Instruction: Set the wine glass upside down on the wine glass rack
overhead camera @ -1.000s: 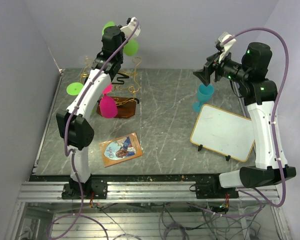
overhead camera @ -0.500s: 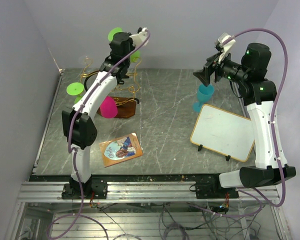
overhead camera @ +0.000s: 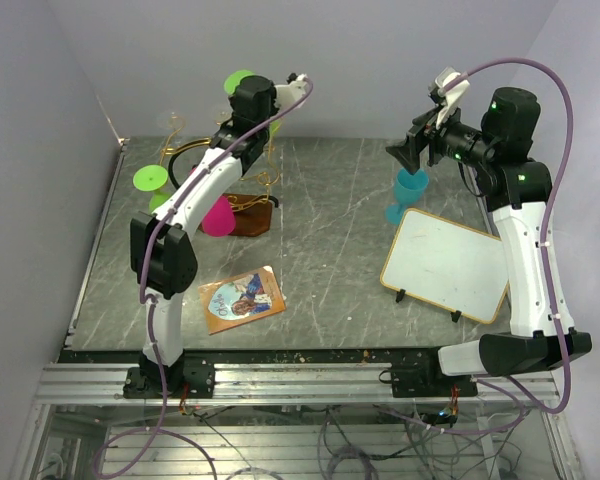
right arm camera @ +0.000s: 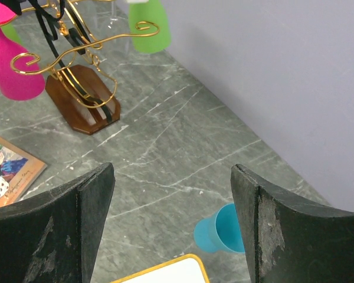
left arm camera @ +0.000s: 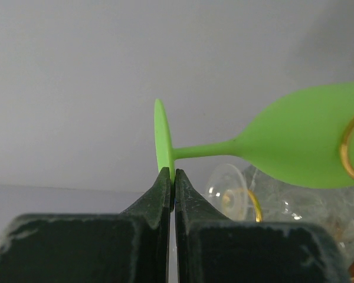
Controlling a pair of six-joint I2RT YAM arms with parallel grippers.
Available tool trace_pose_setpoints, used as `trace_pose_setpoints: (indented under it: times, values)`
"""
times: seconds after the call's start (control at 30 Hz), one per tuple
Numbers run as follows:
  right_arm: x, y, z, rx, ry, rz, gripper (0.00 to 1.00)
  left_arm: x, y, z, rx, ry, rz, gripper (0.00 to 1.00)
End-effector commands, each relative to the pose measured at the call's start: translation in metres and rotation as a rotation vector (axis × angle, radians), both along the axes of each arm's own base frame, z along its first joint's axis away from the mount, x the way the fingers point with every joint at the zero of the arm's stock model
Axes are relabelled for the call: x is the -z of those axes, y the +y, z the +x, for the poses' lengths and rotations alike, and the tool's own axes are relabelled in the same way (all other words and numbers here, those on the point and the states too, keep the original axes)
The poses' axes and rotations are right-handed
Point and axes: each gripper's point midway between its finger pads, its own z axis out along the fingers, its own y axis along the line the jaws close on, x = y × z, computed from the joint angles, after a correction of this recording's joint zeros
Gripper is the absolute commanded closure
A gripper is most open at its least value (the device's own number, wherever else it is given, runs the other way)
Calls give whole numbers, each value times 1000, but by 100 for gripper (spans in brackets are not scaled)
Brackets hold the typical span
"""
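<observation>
My left gripper [left arm camera: 171, 172] is shut on the rim of the foot of a green wine glass [left arm camera: 301, 141]. The glass lies sideways, its bowl against a gold curl of the wine glass rack [left arm camera: 349, 147]. In the top view the green wine glass's foot [overhead camera: 238, 80] shows above the left gripper [overhead camera: 250, 98], high over the rack [overhead camera: 263, 182] at the back left. A pink glass [overhead camera: 218, 215] hangs bowl-down from the rack. My right gripper [right arm camera: 172, 194] hangs open and holds nothing, above a blue glass [right arm camera: 224, 236] that stands on the table.
A second green glass [overhead camera: 150, 178] hangs on the rack's left side. The rack's brown base [right arm camera: 82, 106] sits on the grey marble table. A clear glass [left arm camera: 230, 188] shows behind the rack. A white board [overhead camera: 448, 265] lies at the right, a picture card [overhead camera: 242, 298] near the front.
The left arm has carried the green glass to the right and lower, onto the rack's top arms. The right arm has not moved.
</observation>
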Motion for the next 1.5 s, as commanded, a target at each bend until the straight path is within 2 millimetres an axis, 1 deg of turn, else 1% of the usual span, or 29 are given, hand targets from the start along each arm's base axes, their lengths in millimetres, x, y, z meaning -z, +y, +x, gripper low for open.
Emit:
trace_pose_setpoints:
  times: [0.0, 0.17, 0.37, 0.53, 0.87, 1.2, 1.47]
  values:
    - [-6, -1, -5, -4, -24, 9, 21, 6, -24, -14, 83, 53, 3, 91]
    - [-7, -1, -5, -4, -25, 12, 21, 16, -26, -18, 102, 98, 16, 91]
    - [-6, -3, -6, -3, -25, 13, 20, 15, -32, -27, 148, 129, -9, 92]
    - [-6, -3, -6, -2, -25, 16, 20, 16, -39, -36, 186, 154, 6, 93]
    - [-6, -5, -8, 2, -28, 19, 20, 12, -53, -46, 239, 170, -13, 93]
    - [-7, -7, -10, 5, -30, 22, 20, 18, -70, -43, 279, 175, -49, 93]
    - [-8, -7, -11, 5, -33, 23, 20, 24, -77, -35, 270, 174, -80, 93]
